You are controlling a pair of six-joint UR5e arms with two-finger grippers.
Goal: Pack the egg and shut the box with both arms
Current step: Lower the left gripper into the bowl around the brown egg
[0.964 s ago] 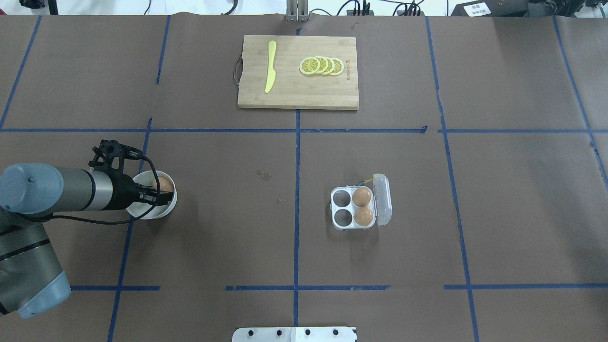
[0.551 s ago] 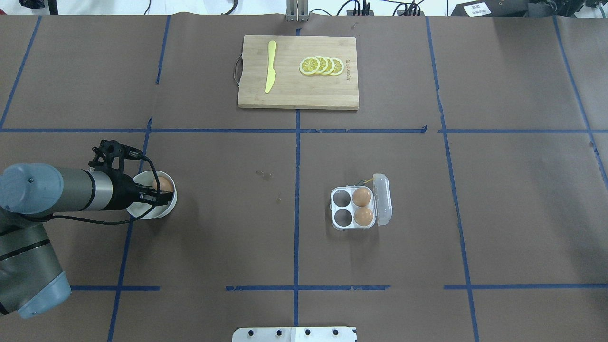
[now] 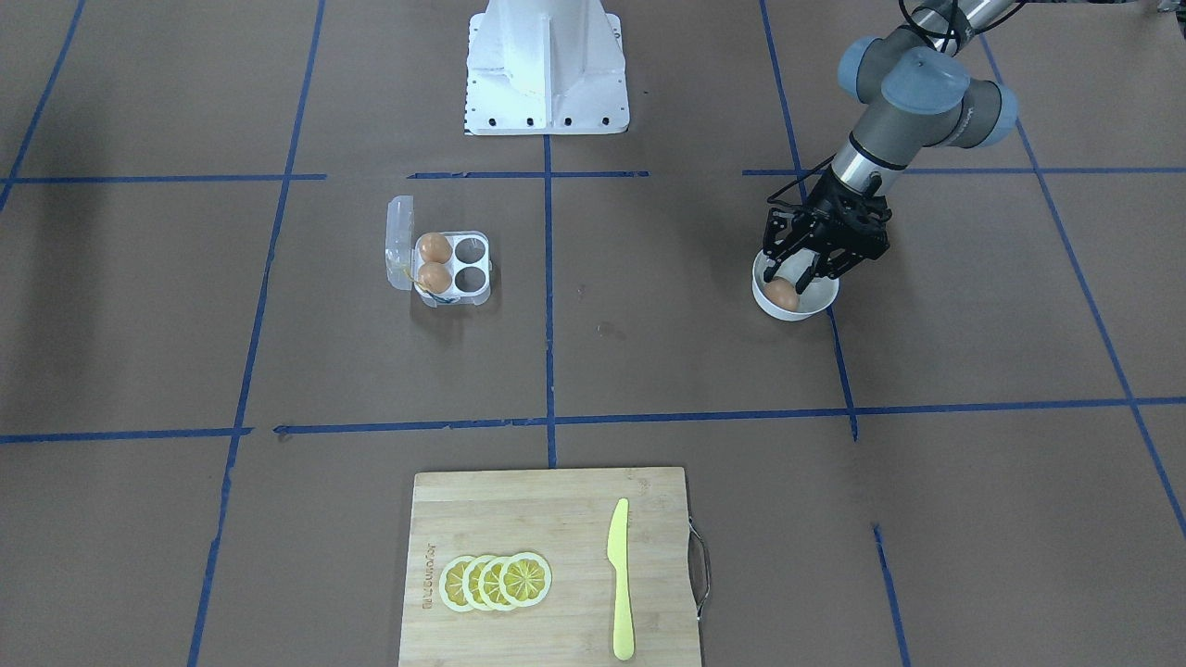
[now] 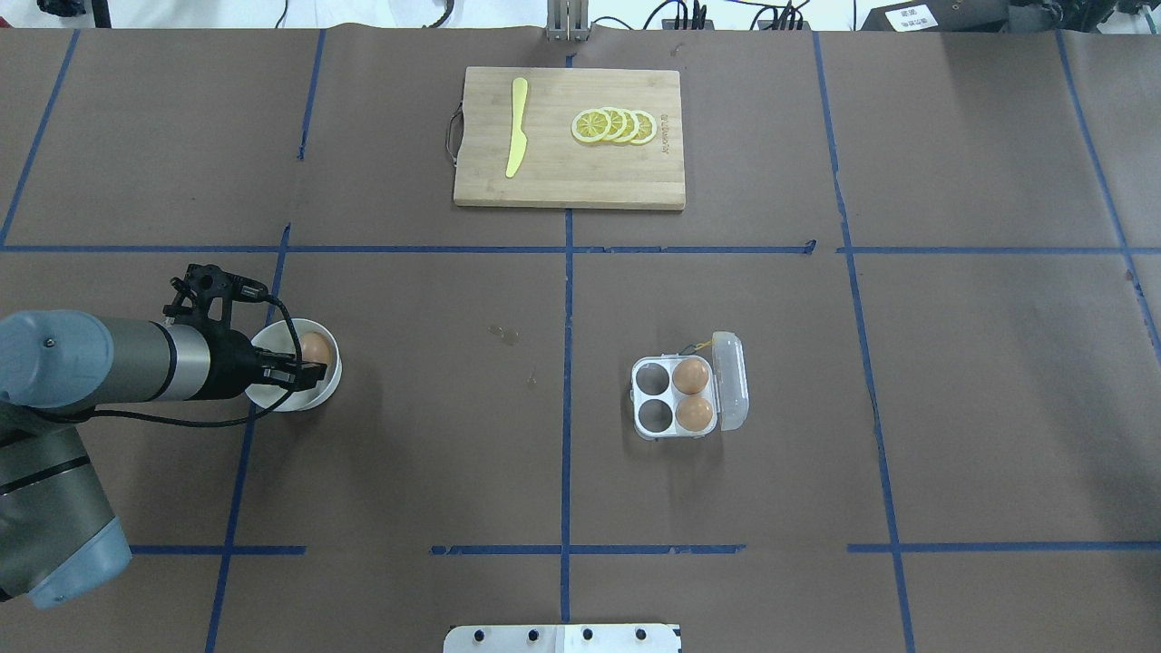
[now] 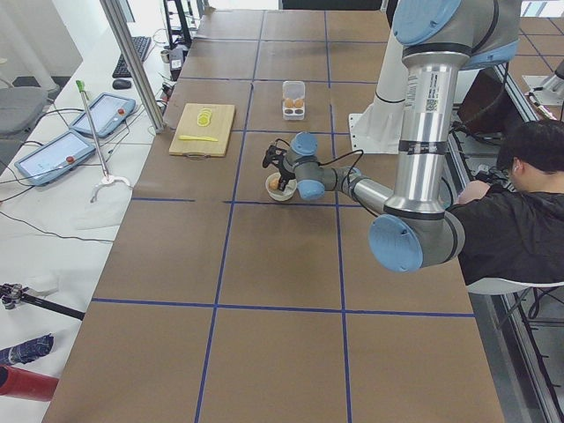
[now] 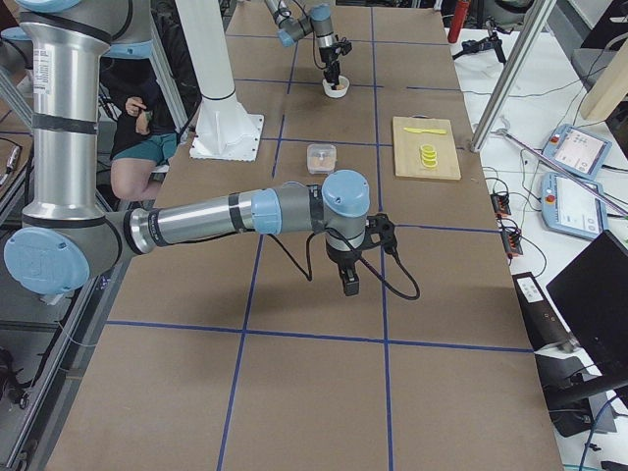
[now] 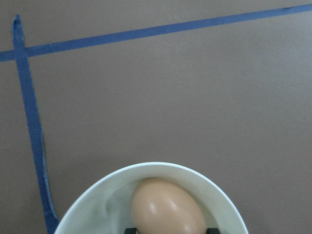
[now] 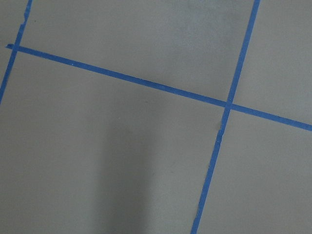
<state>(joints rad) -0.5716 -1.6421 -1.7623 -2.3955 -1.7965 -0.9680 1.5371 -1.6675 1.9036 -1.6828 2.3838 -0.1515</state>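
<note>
An orange-brown egg (image 4: 315,347) lies in a round white bowl (image 4: 272,397) at the table's left; it also shows in the front view (image 3: 783,295) and the left wrist view (image 7: 168,207). My left gripper (image 4: 307,366) reaches down into the bowl, its fingers pressed against both sides of this egg. The clear box (image 4: 650,376) sits right of centre with its lid (image 4: 731,381) open. Two eggs (image 4: 691,374) fill its right-hand cells; the two left-hand cells are empty. My right gripper (image 6: 350,283) hangs over bare table and shows only in the right side view; it is empty, but I cannot tell whether it is open or closed.
A wooden cutting board (image 4: 562,186) with a yellow knife (image 4: 516,127) and lemon slices (image 4: 614,126) lies at the far middle. The white pedestal (image 3: 545,65) stands at the robot's side. Blue tape lines cross the brown table cover.
My left arm has risen a little and the bowl has shifted slightly toward the far side of the table. The box and its eggs have not moved.
</note>
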